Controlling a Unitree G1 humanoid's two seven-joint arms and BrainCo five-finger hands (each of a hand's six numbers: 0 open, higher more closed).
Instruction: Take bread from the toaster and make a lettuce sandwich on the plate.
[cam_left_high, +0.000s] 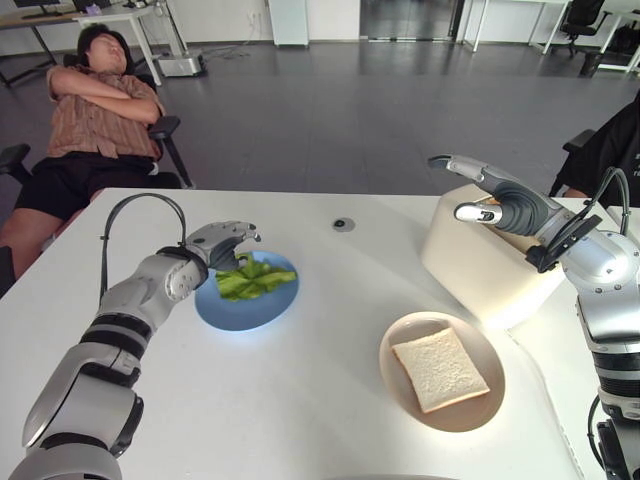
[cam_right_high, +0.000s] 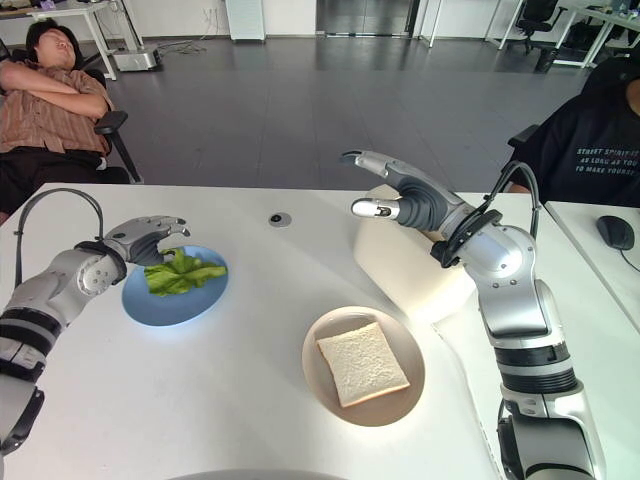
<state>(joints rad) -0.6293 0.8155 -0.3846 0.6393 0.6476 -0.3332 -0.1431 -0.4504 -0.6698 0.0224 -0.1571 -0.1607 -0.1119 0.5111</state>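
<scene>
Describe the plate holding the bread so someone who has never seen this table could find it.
Start at the white table and find the cream toaster on its right side. Just in front of that, nearer the robot, lies a round tan plate. Unlike the blue plate with lettuce to its left, it holds one slice of white bread.

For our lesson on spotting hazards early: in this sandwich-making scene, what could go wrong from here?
The left hand is over the lettuce at the rim of the blue plate; lifting might drag the plate or scatter leaves onto the table.
The right hand is open above the toaster, which stands close to the beige plate holding one bread slice; a clumsy pull could shove the toaster into that plate.
</scene>
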